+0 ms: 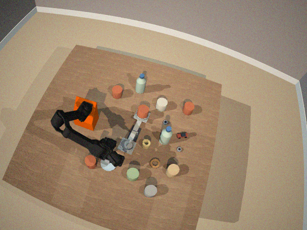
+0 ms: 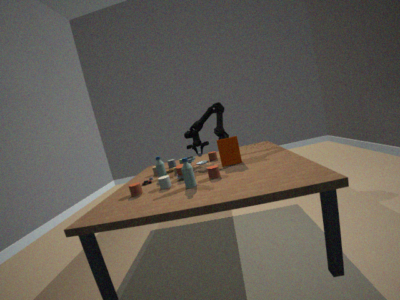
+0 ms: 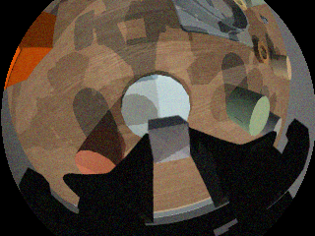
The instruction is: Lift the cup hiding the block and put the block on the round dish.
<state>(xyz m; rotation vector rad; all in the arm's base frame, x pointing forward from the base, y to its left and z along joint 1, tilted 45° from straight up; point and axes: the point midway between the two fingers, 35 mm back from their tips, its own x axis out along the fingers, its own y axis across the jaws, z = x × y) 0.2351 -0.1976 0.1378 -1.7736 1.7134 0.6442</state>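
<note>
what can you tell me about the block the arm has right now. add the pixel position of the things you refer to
The block (image 3: pixel 168 143) (image 2: pixel 200 154) is a small, plain grey piece with flat faces and straight edges, its material unclear. It is gripped between the fingers of the gripper (image 3: pixel 169 147) (image 2: pixel 200 155), held up off the table. In the wrist view it overlaps the near edge of the pale round dish (image 3: pixel 172 95) (image 1: pixel 108 166) (image 2: pixel 202 162), and it appears to hang above it, not resting on it.

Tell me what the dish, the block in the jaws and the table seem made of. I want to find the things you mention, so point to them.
Dish (image 1: pixel 108 166) (image 2: pixel 202 162) (image 3: pixel 169 93): perhaps glazed ceramic or plastic, pale and smooth.
Block (image 3: pixel 168 141): flat matte grey faces; painted wood, plastic or metal, can't tell.
Table (image 1: pixel 99 198) (image 2: pixel 274 174): wood-look top, brown with streaky grain; possibly laminate.
</note>
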